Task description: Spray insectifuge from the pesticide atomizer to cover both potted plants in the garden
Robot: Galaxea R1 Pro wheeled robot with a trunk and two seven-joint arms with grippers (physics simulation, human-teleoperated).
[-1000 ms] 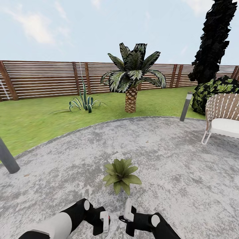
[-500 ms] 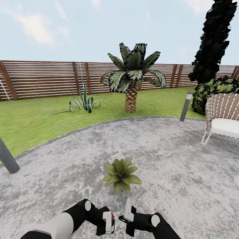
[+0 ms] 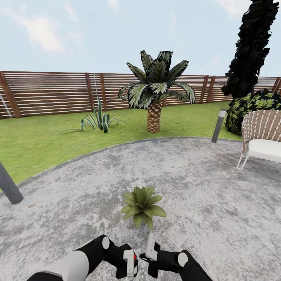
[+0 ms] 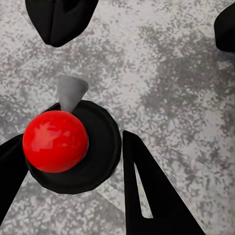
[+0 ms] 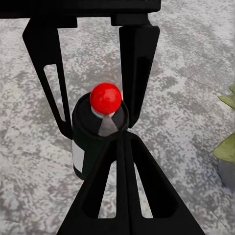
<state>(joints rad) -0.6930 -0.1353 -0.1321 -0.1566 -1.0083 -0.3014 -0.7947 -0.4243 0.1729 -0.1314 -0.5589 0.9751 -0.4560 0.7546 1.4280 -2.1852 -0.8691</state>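
Observation:
One potted plant (image 3: 142,205), a rosette of green pointed leaves, stands on the grey patio (image 3: 203,183) just ahead of both grippers. Its leaf tips (image 5: 227,147) also edge into the right wrist view. My left gripper (image 3: 130,264) is shut on the pesticide atomizer (image 3: 135,258), of which a red spot peeks out. The left wrist view looks down on the atomizer's red ball top (image 4: 55,141) and dark body between the left gripper's (image 4: 73,142) fingers. In the right wrist view the atomizer (image 5: 98,134) is upright, white label showing. My right gripper (image 5: 120,139) is shut and empty, beside the left one (image 3: 151,249).
A palm (image 3: 155,97) and a spiky agave (image 3: 97,119) grow on the lawn before the slatted fence (image 3: 47,93). A bollard lamp (image 3: 219,125) and a woven chair (image 3: 262,136) stand at the right. A grey pole (image 3: 8,185) leans at the left.
My left gripper has moved right, closer to the right gripper, and the atomizer's red top has come into sight. The right arm and the plant have stayed put.

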